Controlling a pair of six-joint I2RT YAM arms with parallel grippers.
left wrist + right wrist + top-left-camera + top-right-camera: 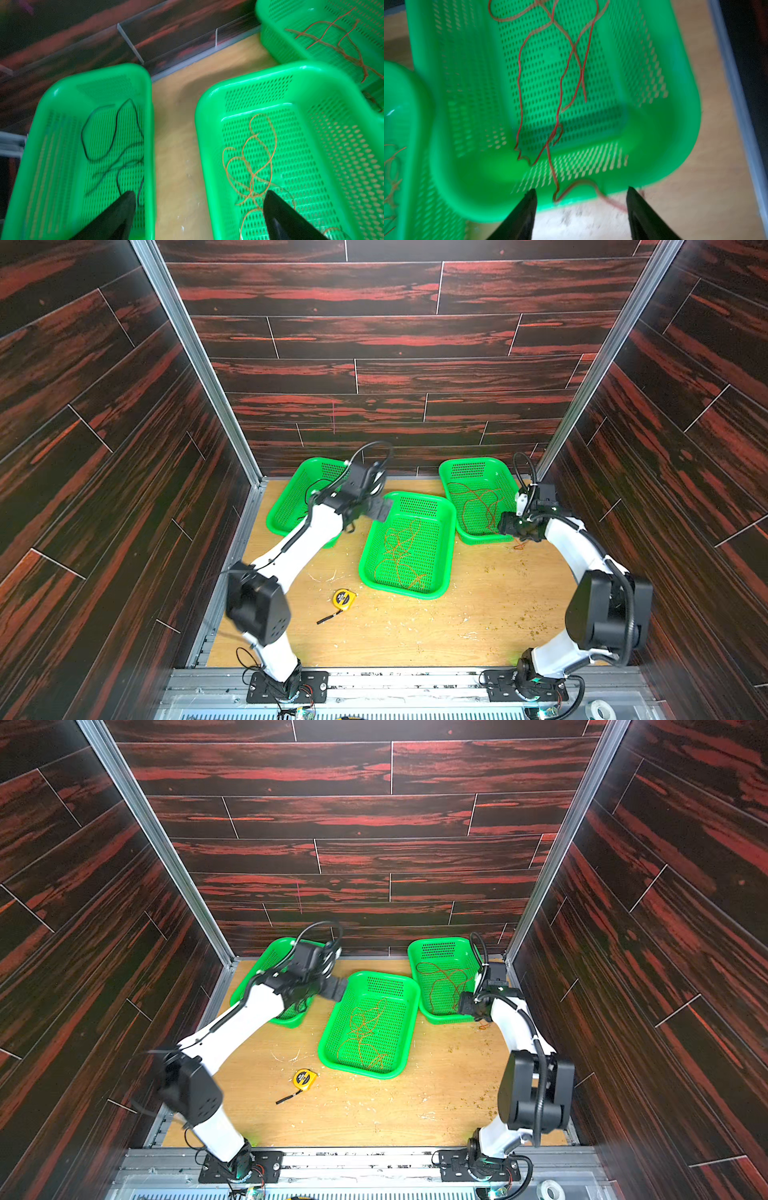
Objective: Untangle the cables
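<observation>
Three thin cables each lie in a green basket of their own. The black cable (99, 133) loops in the left basket (282, 526). In the middle basket (399, 593) lies the orange cable (401, 549). The red cable (560, 93) fills the right basket (446, 477), and its end drapes over the near rim onto the table (519, 546). My left gripper (199, 199) hangs open above the gap between the left and middle baskets. My right gripper (581, 197) is closing at the right basket's near rim, with the draped red strand between its fingers, untouched.
A yellow tape measure (344, 599) and a short black stick (328, 619) lie on the wooden table in front of the left basket. Crumbs and shavings dot the table. Dark panelled walls close in on three sides.
</observation>
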